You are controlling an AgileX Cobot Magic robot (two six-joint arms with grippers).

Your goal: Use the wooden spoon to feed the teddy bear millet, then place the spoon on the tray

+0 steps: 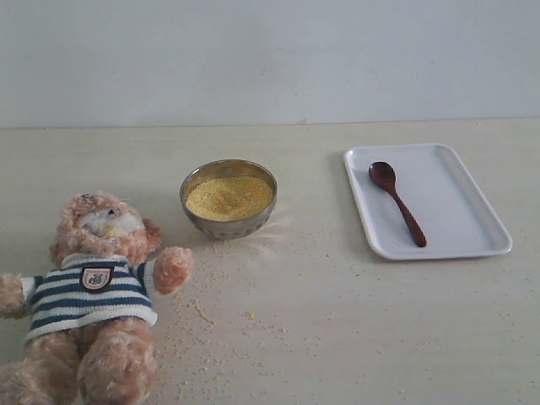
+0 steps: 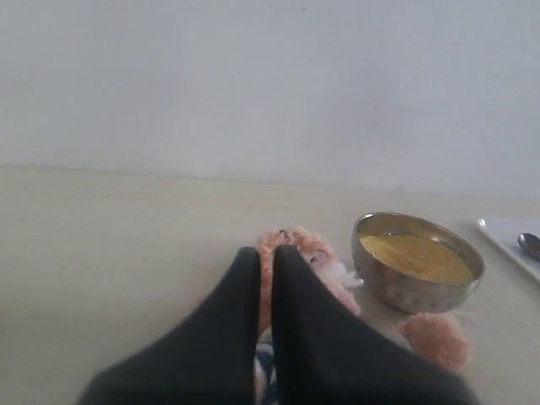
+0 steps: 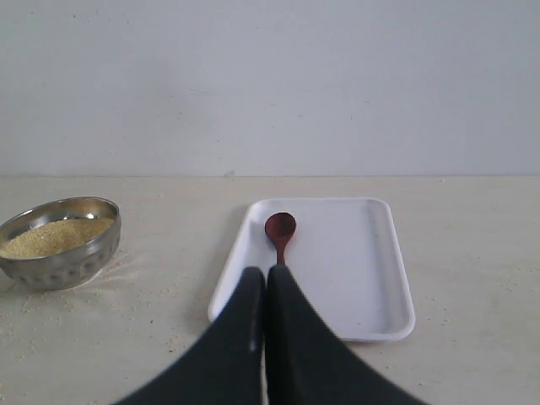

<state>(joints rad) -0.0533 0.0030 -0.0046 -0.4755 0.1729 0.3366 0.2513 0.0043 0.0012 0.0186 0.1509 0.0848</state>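
The pale table (image 1: 354, 337) is carrying everything; the teddy bear (image 1: 93, 295) is lying on its back at the near left of the exterior view, head pointing toward the wall, striped shirt and chest badge facing up, 1 paw reaching toward the bowl; the tray (image 1: 456, 211) is sitting flat at the right, well apart from the bear; the round metal bowl (image 1: 228, 221) is standing upright between them, nearer the bear's head than the tray; the millet (image 1: 229, 197) is filling it in a yellow heap; the left gripper (image 2: 265, 257) is held back on the near side of the bear with its 2 dark fingers pressed nearly together and nothing between them; the right gripper (image 3: 266, 274) is held back short of the tray, fingers likewise closed and empty, their tips hiding the end of the spoon handle; the wooden spoon (image 1: 396, 202) is lying on the tray's left half, oval end toward the wall, handle slanting toward the near rim; loose grains (image 1: 202, 312) are lying scattered on the table between bowl and bear.
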